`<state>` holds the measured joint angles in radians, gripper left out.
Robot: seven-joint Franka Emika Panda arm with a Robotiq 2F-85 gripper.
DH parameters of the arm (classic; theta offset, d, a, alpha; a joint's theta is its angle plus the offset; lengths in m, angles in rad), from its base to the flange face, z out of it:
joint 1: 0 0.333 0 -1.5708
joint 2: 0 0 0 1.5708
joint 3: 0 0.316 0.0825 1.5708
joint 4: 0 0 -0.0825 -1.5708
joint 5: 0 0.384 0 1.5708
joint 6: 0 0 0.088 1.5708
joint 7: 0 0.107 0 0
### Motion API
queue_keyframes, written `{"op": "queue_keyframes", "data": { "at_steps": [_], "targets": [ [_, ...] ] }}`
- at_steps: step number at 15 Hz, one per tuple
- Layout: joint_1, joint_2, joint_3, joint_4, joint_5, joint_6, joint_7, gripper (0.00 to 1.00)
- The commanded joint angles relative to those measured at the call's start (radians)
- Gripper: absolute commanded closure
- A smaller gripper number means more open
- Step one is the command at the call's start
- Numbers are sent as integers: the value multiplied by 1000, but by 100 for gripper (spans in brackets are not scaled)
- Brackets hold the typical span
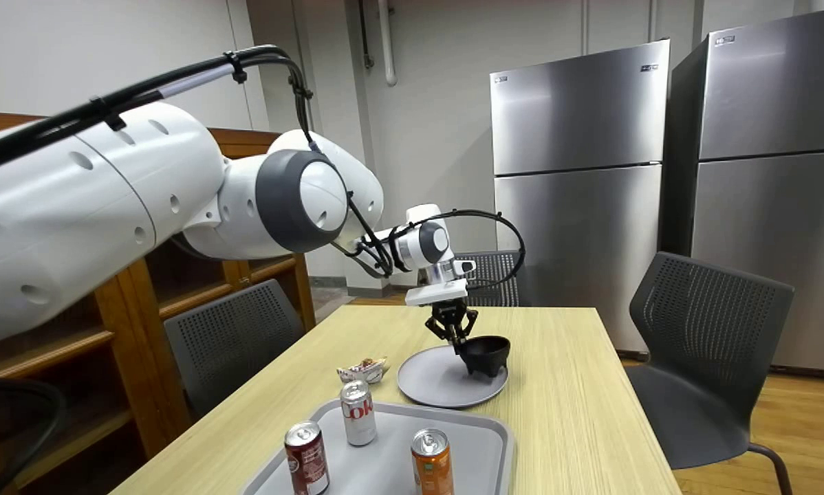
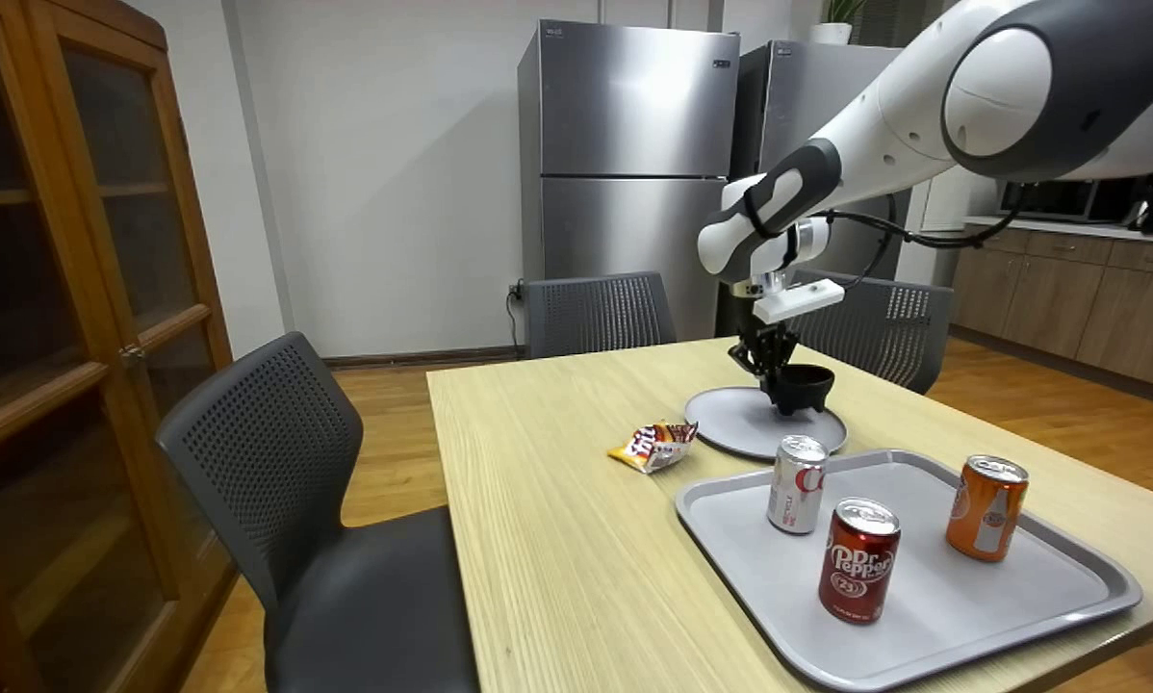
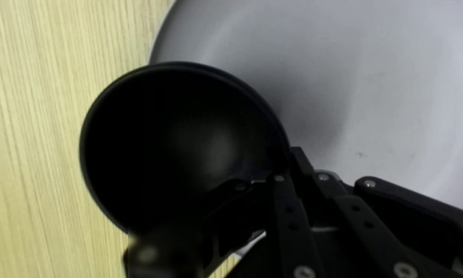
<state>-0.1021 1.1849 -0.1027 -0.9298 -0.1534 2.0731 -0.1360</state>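
A gray tray [image 2: 923, 616] bearing three cans [image 2: 859, 560] occupies the near end of the table [image 2: 538, 481]. Beyond it, a snack bag [image 2: 655, 447] lies left of a gray plate [image 2: 730, 419]. A black bowl [image 1: 486, 354] is upright over the plate's right side; contact with the plate cannot be confirmed. The gripper [image 3: 289, 159] clamps the bowl's rim. Two refrigerators [image 1: 580, 227] stand beyond the table.

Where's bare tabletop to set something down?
Bare: the table between the cabinet-side chair and the bag and tray; also between the opposite chair and the plate. Crowded: around the plate, with the gripper closed on the rim of the bowl and the bag and silver can close by.
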Motion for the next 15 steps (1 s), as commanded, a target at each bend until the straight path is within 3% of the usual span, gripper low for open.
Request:
{"op": "queue_keyframes", "data": {
  "at_steps": [1,15],
  "targets": [
    [-11,6,13,50,4,-48,-40,98],
    [-47,-77,-16,-38,0,-2,-58,98]
  ]
}}
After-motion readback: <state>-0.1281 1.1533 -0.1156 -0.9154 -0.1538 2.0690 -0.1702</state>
